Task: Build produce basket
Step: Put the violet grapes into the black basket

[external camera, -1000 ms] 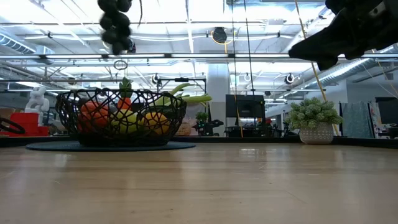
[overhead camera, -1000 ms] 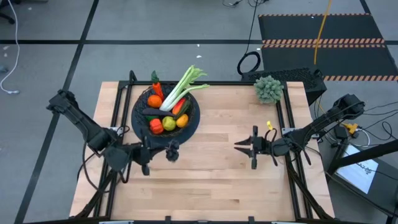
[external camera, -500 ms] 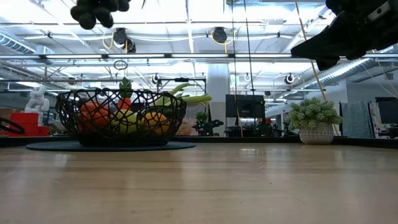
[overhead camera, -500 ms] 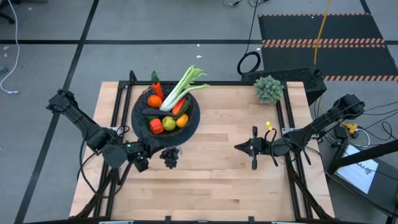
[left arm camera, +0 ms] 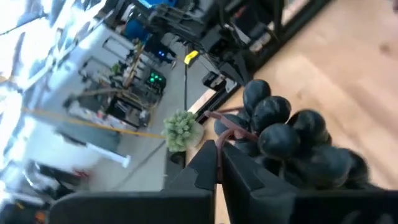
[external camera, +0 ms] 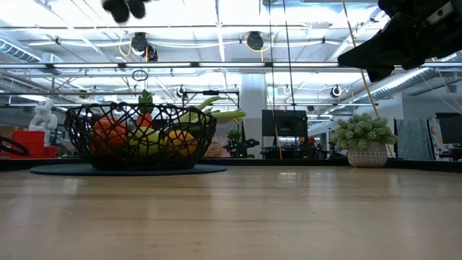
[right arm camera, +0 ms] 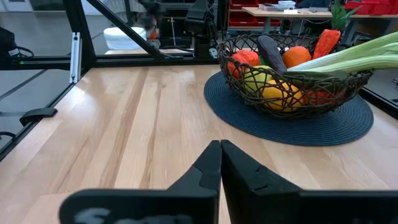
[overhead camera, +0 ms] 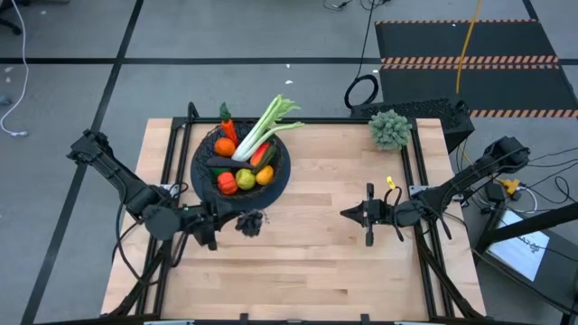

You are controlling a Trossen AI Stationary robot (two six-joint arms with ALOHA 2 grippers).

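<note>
Grapes (overhead camera: 250, 222) have been swung up and raised since half a second ago.
They are held by the stem in the clamped left gripper (overhead camera: 230, 222), above the surface (overhead camera: 316, 262), just beside the basket (overhead camera: 200, 162). Right gripper (overhead camera: 345, 213) is parked mid-surface, fully closed, empty.

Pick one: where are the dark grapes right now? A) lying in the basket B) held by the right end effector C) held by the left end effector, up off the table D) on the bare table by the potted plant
C: the left end effector is shut on the stem of the dark grapes, lifted off the table beside the basket.
</note>
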